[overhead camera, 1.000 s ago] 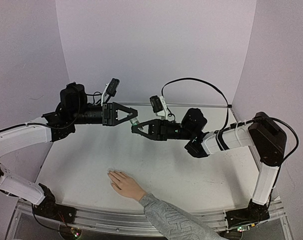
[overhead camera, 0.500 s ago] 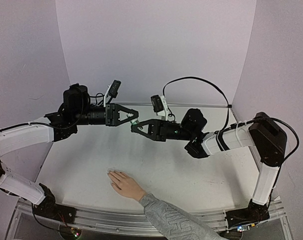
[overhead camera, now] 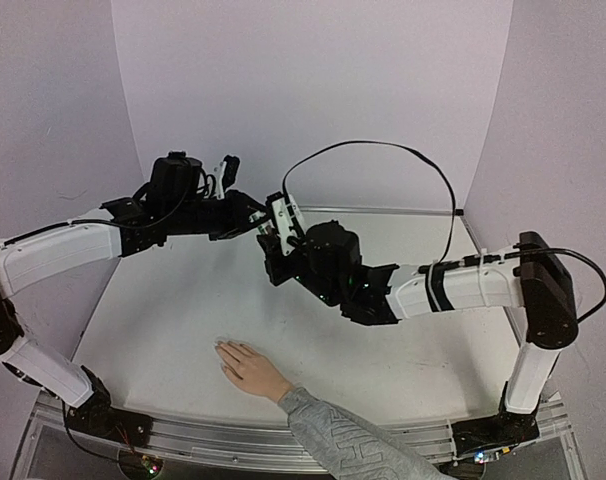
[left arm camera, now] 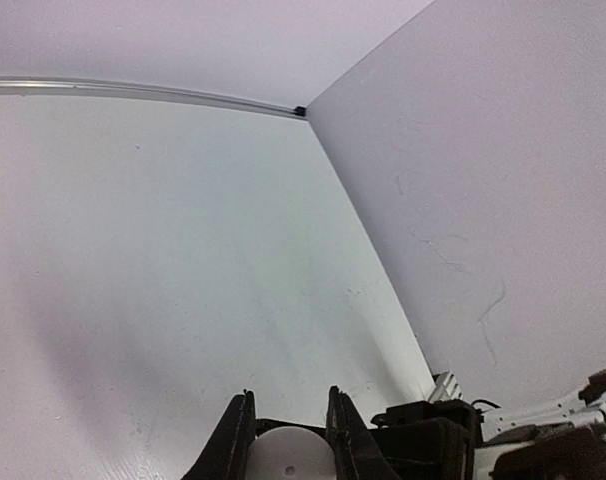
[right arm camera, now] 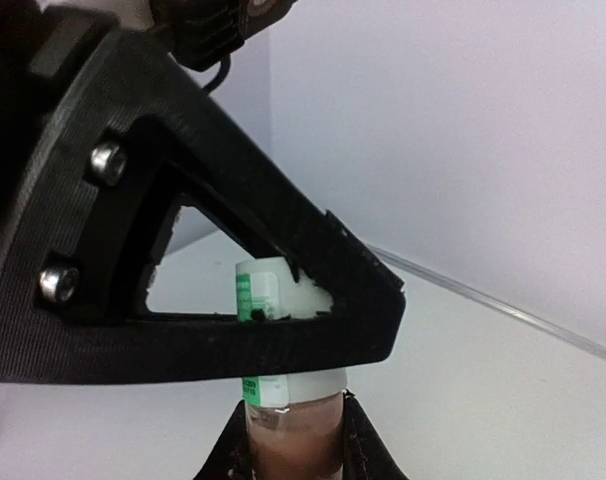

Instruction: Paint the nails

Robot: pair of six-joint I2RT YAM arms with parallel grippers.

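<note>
No text could be read anywhere. The small bottle (right arm camera: 293,425) had a green-and-white label (right arm camera: 246,297), but its print was too blurred.

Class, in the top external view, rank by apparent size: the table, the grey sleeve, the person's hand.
Largest to smallest:
1. table
2. grey sleeve
3. hand
The frame edge cuts off the sleeve; only its visible part counts.

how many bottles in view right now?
1. The small white-and-green bottle is held in the air above the table: right tool shut on its lower body, left tool shut on its white top. Another could be hidden behind the tools.
</note>
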